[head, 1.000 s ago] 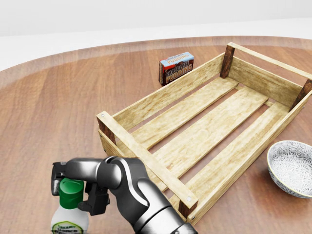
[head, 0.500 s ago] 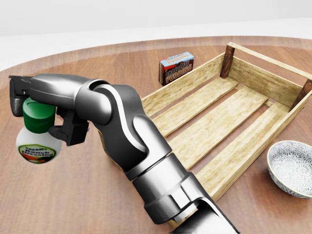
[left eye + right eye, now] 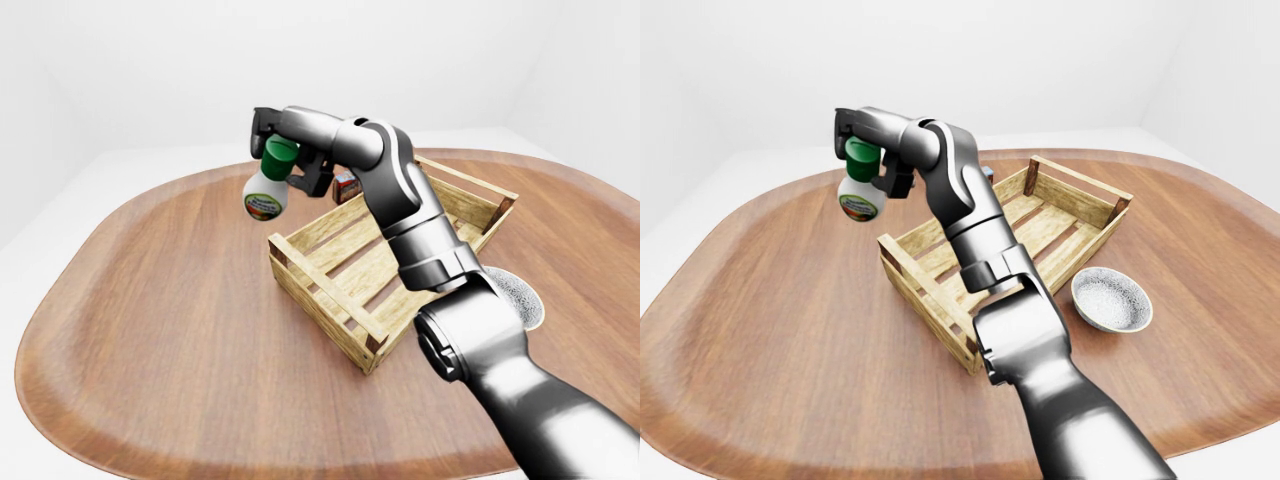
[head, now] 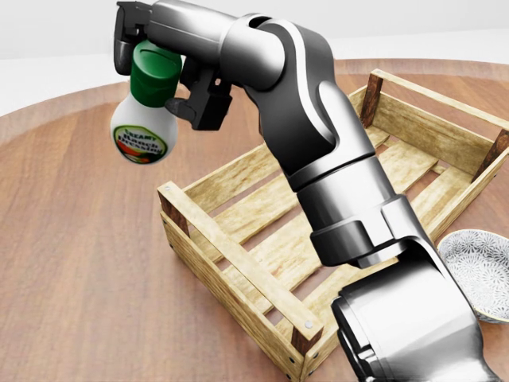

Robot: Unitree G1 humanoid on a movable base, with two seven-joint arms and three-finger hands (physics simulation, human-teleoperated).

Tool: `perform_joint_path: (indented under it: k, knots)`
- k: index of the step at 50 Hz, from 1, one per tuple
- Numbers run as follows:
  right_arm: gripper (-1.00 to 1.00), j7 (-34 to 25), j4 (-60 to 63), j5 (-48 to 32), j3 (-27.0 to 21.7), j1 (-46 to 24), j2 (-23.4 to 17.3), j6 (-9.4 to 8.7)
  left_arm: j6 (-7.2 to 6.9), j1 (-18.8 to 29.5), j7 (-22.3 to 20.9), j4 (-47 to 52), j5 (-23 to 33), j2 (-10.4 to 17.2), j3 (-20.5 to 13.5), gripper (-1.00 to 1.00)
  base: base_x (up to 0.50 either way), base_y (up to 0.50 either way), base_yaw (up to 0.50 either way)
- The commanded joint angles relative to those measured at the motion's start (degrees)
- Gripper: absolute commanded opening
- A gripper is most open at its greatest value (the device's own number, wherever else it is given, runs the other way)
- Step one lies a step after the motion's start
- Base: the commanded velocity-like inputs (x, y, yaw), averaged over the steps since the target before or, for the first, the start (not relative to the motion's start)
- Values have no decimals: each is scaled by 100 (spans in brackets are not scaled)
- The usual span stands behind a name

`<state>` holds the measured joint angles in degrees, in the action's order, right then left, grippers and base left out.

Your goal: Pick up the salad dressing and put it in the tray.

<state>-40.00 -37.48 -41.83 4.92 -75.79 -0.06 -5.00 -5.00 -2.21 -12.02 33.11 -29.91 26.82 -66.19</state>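
The salad dressing bottle (image 4: 143,131), white with a green cap and a printed label, hangs in the air at the upper left of the head view, tilted with its cap up and to the right. My right hand (image 4: 159,76) is shut round the cap and neck. The bottle is above the table, just left of the wooden slatted tray (image 4: 238,267), near the tray's left end. Nothing lies in the tray. My right arm crosses over the tray's middle and hides part of it. My left hand does not show in any view.
A patterned white bowl (image 3: 1110,300) stands on the round wooden table (image 3: 150,320) right of the tray. A chocolate pudding box (image 3: 347,186) stands beyond the tray's long side, mostly hidden by my arm. The table's edge curves round on all sides.
My right arm has lifted the bottle from the lower left of the head view up and to the right, toward the tray. The pudding box is now hidden behind the arm in that view.
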Motion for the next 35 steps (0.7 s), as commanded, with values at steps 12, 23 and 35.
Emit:
perform_joint_path:
  k: [12,23,35]
  knots:
    - [-100,0,-355,287,-662,202,-1678,0,0,28,10,27,41,15,29,100,0,0,0]
    - [-100,0,-1763,380,-787,345,-2407,0,0,30,6,44,58,22,25,100,0,0,0]
    - [-100,0,-2897,354,-793,245,-2577,0,0,35,-9,53,35,42,-18,100,0,0,0]
